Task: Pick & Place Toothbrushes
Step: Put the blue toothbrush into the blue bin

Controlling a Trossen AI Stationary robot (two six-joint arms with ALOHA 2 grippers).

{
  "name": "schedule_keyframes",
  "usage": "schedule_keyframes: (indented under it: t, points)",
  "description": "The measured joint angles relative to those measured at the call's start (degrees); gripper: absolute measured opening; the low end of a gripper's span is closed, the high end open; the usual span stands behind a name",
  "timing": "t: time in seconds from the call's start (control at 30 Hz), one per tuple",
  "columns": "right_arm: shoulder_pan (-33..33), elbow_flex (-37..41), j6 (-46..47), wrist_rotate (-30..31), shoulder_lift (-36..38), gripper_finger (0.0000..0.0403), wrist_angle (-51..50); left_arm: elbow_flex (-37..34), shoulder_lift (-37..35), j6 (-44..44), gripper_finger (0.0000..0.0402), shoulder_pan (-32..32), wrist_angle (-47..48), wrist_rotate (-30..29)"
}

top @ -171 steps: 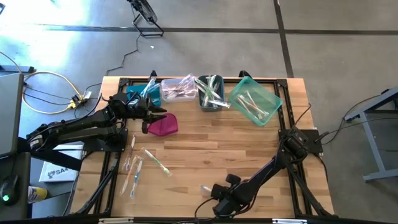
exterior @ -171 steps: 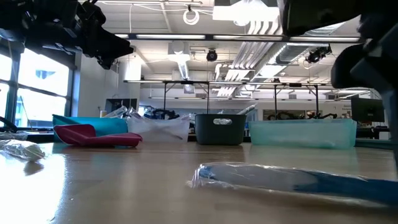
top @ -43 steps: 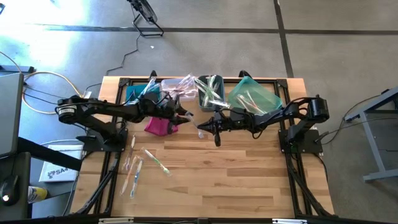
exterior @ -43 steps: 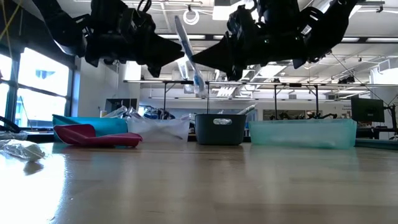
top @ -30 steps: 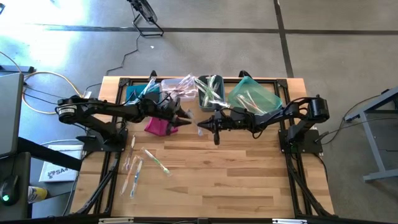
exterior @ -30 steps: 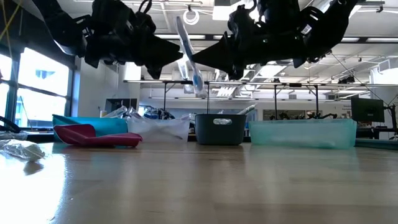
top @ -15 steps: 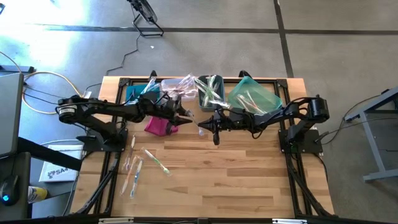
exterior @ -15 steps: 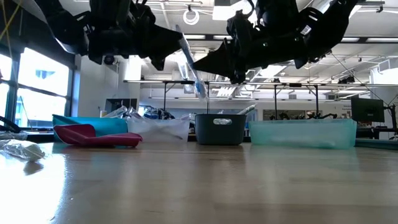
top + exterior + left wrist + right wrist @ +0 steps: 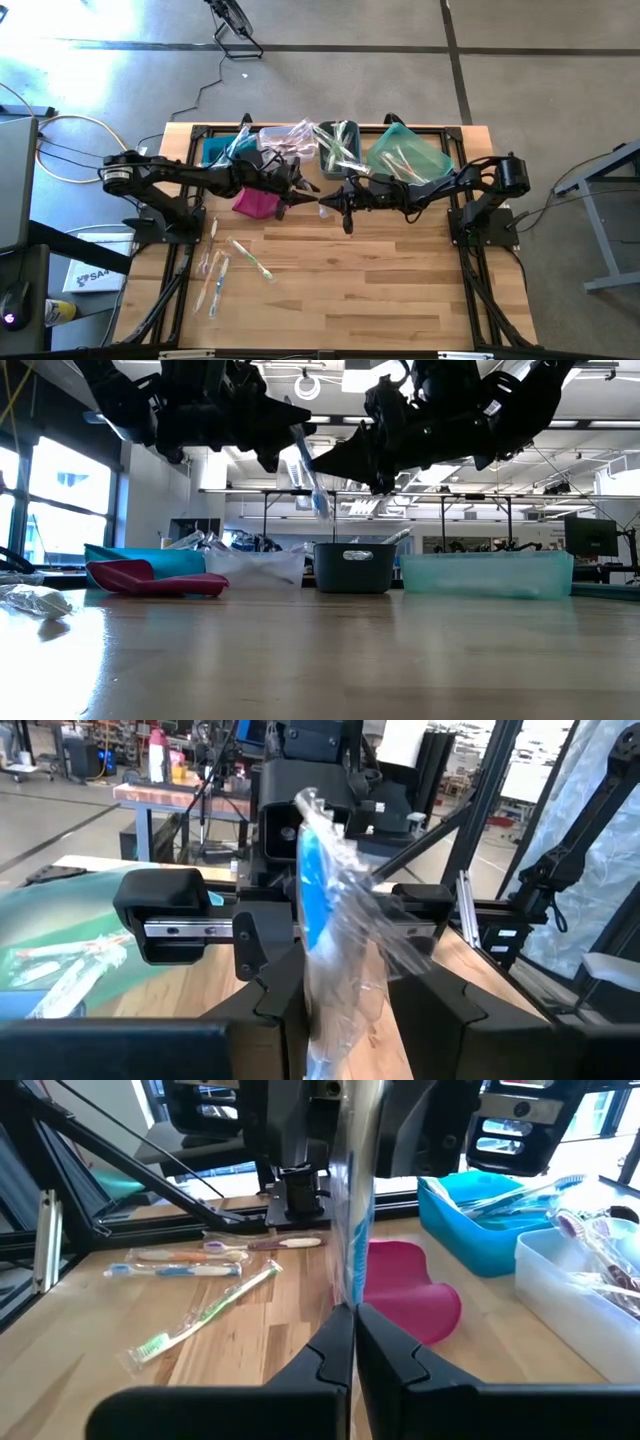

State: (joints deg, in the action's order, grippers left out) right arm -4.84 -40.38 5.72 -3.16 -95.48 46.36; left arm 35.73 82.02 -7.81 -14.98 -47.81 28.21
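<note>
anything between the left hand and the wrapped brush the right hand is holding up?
Nothing visible. The wrapped blue toothbrush is pinched in the shut right hand above mid-table, and already stands between the left hand's open fingers.

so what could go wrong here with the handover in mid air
The right gripper is shut on the wrapped blue toothbrush's middle; that hold could slip or let it swing. The left gripper straddles it with jaws open, so an early release would likely drop it by the magenta pouch. The grippers nearly meet over the table and may collide.
</note>
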Motion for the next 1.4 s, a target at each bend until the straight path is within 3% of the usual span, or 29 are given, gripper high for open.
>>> schedule_keyframes:
  t: [0.17,0.6,1.2,1.4]
  points:
    - [0.0,0.0,0.0,0.0,0.0,0.0003,0.01,0.0,0.0,-0.13,0.0111,0.0,0.38,0.0]
    - [0.04,0.0,0.02,-0.26,0.0,0.0003,0.03,0.0,0.0,-0.13,0.0024,0.0,0.62,-0.13]
    - [-0.02,0.0,2.04,-1.87,0.22,0.0004,-0.05,0.0,0.0,0.14,0.0024,-0.02,1.75,-0.37]
    - [-0.08,0.0,4.21,-1.78,0.48,0.0052,-0.07,0.0,-0.35,1.45,0.0024,-0.02,1.75,-0.91]
